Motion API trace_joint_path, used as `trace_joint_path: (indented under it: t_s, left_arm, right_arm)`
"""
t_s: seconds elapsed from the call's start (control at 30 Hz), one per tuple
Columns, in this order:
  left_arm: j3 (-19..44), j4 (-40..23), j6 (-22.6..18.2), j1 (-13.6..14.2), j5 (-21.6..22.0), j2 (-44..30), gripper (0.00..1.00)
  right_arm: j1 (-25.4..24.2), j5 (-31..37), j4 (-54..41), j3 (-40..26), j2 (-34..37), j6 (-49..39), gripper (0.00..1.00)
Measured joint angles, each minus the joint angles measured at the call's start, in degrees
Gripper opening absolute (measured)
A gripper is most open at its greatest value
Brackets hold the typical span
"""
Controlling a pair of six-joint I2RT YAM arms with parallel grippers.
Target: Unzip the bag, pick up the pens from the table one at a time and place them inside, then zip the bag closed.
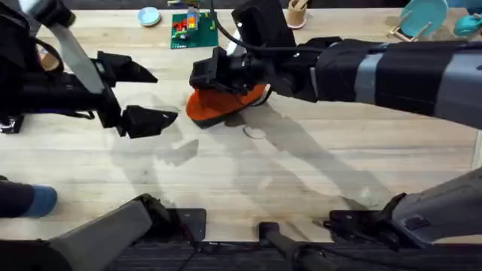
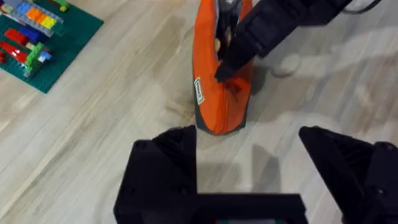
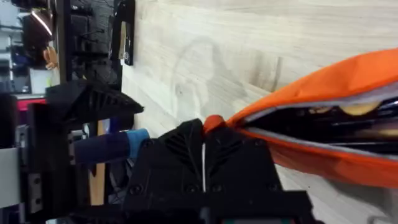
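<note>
Left gripper [image 2: 249,168] gapes beside bag [image 2: 219,87], right gripper [image 3: 204,155] pinching zipper.

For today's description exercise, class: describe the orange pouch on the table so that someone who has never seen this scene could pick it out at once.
Start at the wooden table and look to its far middle, just in front of the green plate of toy bricks. There the right gripper sits on the bag, its fingers shut at the zip. It is the one bright orange soft thing there, with its zip partly open.

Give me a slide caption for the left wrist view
Open left gripper faces the orange bag while the right gripper works its zipper.
</note>
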State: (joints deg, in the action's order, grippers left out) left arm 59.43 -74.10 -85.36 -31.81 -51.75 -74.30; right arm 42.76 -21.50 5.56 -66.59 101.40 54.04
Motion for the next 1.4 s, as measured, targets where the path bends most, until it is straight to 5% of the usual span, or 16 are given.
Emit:
trace_joint_path:
  t_s: [0.7, 1.4]
  left_arm:
    - [-17.6, 23.3, 0.5, 0.5, -6.6, 0.0, 0.993]
    - [-18.0, 39.2, 7.8, 12.5, -15.4, -16.2, 0.976]
  right_arm:
    - [-0.1, -0.7, 0.0, 0.0, 0.0, 0.0, 0.030]
    - [-0.2, -0.9, 0.0, 0.0, 0.0, 0.0, 0.030]
